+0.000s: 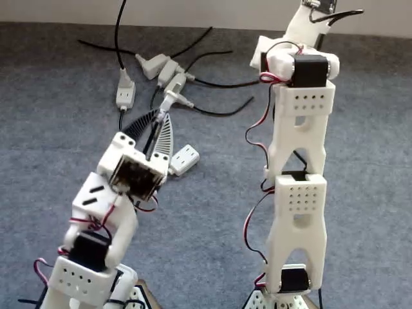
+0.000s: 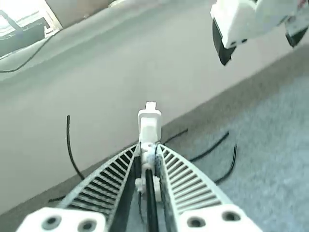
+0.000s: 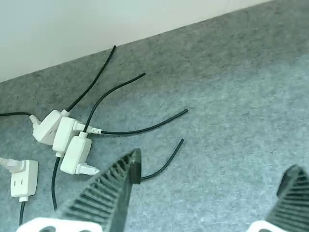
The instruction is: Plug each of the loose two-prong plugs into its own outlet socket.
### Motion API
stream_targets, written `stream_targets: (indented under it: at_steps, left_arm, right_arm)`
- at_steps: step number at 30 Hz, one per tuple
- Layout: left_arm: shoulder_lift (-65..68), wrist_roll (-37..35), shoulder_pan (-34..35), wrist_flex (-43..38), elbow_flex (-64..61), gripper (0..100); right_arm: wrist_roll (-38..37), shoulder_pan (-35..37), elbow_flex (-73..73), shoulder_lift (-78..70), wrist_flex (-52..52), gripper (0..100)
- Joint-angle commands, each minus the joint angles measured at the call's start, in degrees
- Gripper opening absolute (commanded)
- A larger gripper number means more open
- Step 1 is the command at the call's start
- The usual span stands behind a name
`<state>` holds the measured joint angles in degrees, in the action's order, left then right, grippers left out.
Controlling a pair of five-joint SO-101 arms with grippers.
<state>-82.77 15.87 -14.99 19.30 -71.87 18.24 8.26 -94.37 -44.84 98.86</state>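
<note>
My left gripper [image 1: 162, 116] is shut on a white two-prong plug [image 1: 167, 102], held above the carpet with its black cord running back between the fingers. The left wrist view has the plug [image 2: 148, 123] sticking out past the left gripper [image 2: 148, 150], pointed toward the wall. A loose white socket block [image 1: 184, 159] lies on the carpet beside that gripper. Another white socket [image 1: 125, 93] on a cord lies farther back. My right gripper [image 3: 215, 164] hangs open high above the carpet, nothing between its fingers.
A cluster of joined white plugs and sockets [image 1: 166, 71] with black cords lies at the back, also in the right wrist view [image 3: 65, 137]. A single socket [image 3: 23, 179] lies beside it. The right arm [image 1: 299, 161] stands tall at the right. A pale wall borders the carpet.
</note>
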Motion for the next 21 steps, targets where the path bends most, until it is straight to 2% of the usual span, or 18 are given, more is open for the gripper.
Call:
stream_targets:
  at_steps: [1,5,8,10,15,21]
  left_arm:
    - [-6.99,-5.36,-1.71,-18.99,-11.91,1]
    - [-12.79,-7.82,-1.45,-29.01,-20.26,1]
    - [-15.08,-10.02,-1.63,-30.33,-22.81,1]
    - [-15.96,-12.22,-1.71,-30.33,-23.78,1]
    - [-16.31,-14.59,-1.63,-30.42,-23.96,1]
    - [-16.31,-14.59,-2.42,-30.68,-23.60,1]
  right_arm:
    - [-0.88,-0.13,-6.64,7.87,1.10,28.6]
    - [-0.88,3.21,-6.55,13.49,2.07,10.8]
    - [-0.88,7.52,-6.37,15.69,2.24,1.7]
    - [-3.87,11.12,-6.20,16.57,2.33,0.7]
    - [-18.29,19.65,-6.11,16.31,2.51,0.7]
    - [-19.43,23.16,6.02,17.36,2.51,0.7]
